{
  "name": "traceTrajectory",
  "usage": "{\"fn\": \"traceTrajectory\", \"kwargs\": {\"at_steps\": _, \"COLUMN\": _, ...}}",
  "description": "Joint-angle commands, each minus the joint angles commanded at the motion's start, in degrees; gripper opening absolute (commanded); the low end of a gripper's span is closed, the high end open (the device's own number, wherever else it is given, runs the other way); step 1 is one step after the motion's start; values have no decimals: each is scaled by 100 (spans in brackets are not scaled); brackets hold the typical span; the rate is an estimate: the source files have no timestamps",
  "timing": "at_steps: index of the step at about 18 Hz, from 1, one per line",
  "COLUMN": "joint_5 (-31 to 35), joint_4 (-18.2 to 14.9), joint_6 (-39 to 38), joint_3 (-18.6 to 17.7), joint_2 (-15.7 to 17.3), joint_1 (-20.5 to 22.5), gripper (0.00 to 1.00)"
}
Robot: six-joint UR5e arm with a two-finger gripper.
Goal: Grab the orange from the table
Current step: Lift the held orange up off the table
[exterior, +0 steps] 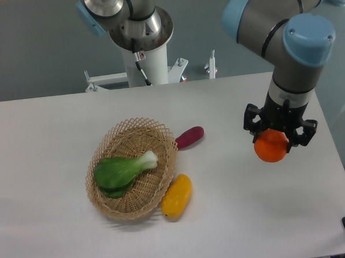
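The orange [271,148] hung at the right of the frame, clear of the table [51,141], clasped between the black fingers of the gripper [272,142]. It looked nearly round (no long axis or pointing direction could be made out), with its lower half showing below the fingers. The jaws were closed on the fruit from either side. The arm's grey and blue joints rose from it toward the upper right corner. The white tabletop filled most of the frame. Left of centre sat a wicker basket [159,179] holding a leafy green vegetable [121,171]. A purple vegetable [190,137] lay just beside its upper right rim, and a yellow-orange fruit [177,196] touched its lower right edge. Behind the table stood a white pedestal [146,64] before a grey floor.
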Motion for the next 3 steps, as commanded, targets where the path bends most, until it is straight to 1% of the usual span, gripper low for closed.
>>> {"fn": "traceTrajectory", "kwargs": {"at_steps": 3, "joint_5": -26, "joint_4": 0, "joint_6": 35, "joint_3": 0, "joint_2": 0, "joint_1": 9, "gripper": 62}}
